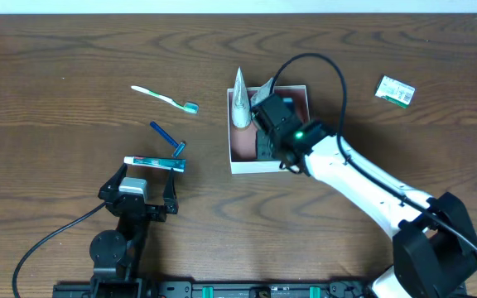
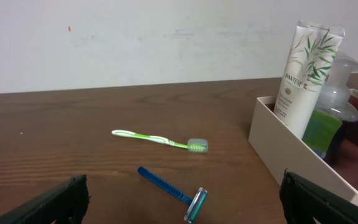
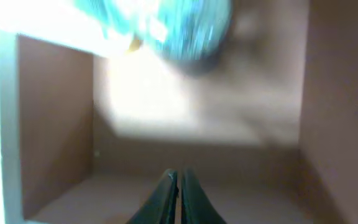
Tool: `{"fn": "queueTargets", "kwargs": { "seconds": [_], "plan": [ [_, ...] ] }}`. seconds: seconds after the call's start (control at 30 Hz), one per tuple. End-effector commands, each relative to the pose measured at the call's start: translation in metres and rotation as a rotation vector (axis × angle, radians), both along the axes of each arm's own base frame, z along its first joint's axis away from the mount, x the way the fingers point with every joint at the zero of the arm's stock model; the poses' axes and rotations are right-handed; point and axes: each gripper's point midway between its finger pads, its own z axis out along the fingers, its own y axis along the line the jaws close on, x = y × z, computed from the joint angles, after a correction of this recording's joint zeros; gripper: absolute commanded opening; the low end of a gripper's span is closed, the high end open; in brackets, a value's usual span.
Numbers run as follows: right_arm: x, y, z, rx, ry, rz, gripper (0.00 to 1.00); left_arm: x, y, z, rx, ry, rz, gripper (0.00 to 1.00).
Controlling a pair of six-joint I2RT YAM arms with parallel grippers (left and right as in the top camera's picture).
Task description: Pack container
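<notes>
The container (image 1: 259, 166) is a square white-walled box with a reddish-brown floor, at the table's middle. A white Pantene tube (image 1: 239, 101) leans in its left side, and a clear bottle with a green label (image 2: 331, 115) stands behind it. My right gripper (image 1: 265, 112) is inside the box. In the right wrist view its fingers (image 3: 178, 177) are shut with nothing between them, low over the brown floor (image 3: 229, 143), and the bottle (image 3: 179, 28) is a blur ahead. My left gripper (image 1: 137, 194) is open and empty at the front left.
A green toothbrush (image 1: 166, 98), a blue razor (image 1: 169, 138) and a small toothpaste tube (image 1: 154, 163) lie left of the container. The left wrist view also shows the toothbrush (image 2: 160, 140), the razor (image 2: 173, 193) and the container wall (image 2: 291, 155). A green packet (image 1: 395, 90) lies far right.
</notes>
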Motion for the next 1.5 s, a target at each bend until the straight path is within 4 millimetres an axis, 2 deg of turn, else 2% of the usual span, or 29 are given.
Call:
{"fn": "queueTargets", "kwargs": {
  "seconds": [0.0,0.17,0.37,0.5,0.6,0.63,0.77,1.1,1.47],
  "plan": [
    [0.022,-0.005,0.024,0.000,-0.071,0.005,0.07,-0.001,-0.001,-0.016,0.014,0.044,-0.010,0.98],
    [0.032,-0.007,0.047,0.019,-0.114,0.008,0.09,-0.001,-0.001,-0.016,0.015,0.044,-0.010,0.98],
    [0.041,-0.022,0.058,0.025,-0.143,-0.028,0.18,-0.001,-0.001,-0.016,0.014,0.044,-0.010,0.98],
    [0.056,-0.038,0.058,0.008,-0.172,-0.078,0.13,-0.001,-0.001,-0.016,0.014,0.044,-0.010,0.98],
    [0.066,-0.042,0.058,0.032,-0.187,-0.123,0.06,-0.001,-0.001,-0.016,0.014,0.044,-0.010,0.98],
    [0.068,-0.043,0.057,0.048,-0.188,-0.151,0.01,-0.001,-0.001,-0.016,0.014,0.044,-0.010,0.98],
    [0.075,-0.037,0.049,0.096,-0.181,-0.203,0.01,-0.001,-0.001,-0.016,0.014,0.044,-0.010,0.98],
    [0.083,-0.032,0.001,0.113,-0.099,-0.309,0.01,-0.001,-0.001,-0.016,0.014,0.044,-0.010,0.98],
    [0.084,-0.015,-0.001,0.178,-0.082,-0.274,0.01,-0.001,-0.001,-0.016,0.014,0.044,-0.010,0.98]
  ]
}}
